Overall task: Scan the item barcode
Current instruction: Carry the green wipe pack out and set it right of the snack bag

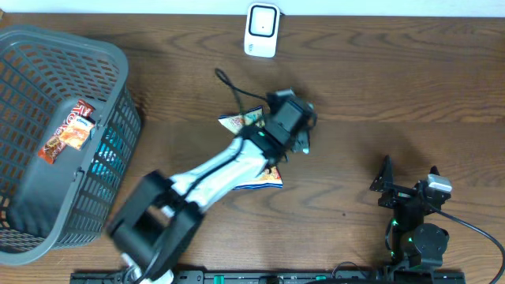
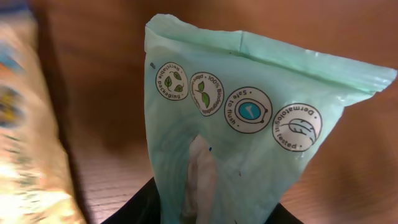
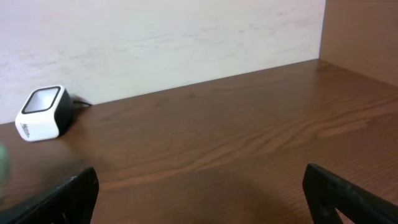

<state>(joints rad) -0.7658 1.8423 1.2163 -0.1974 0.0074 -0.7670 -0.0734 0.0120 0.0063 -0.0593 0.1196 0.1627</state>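
The item is a pale green pouch [image 2: 249, 143] with round printed seals. It fills the left wrist view, and my left gripper [image 2: 208, 214] is shut on its lower end, holding it above the wood. No barcode shows on the face I see. From overhead the left gripper [image 1: 293, 120] hovers mid-table and hides most of the pouch. The white barcode scanner [image 1: 261, 30] stands at the table's far edge, also seen as the scanner [image 3: 42, 112] by the wall. My right gripper [image 1: 410, 180] rests open and empty at the front right, as the right wrist view of this gripper [image 3: 202, 199] confirms.
A yellow and blue snack bag [image 1: 251, 123] lies on the table under the left arm, blurred as the bag [image 2: 25, 124] at the left of the left wrist view. A grey mesh basket [image 1: 118, 71] at the left holds an orange snack pack [image 1: 69, 130].
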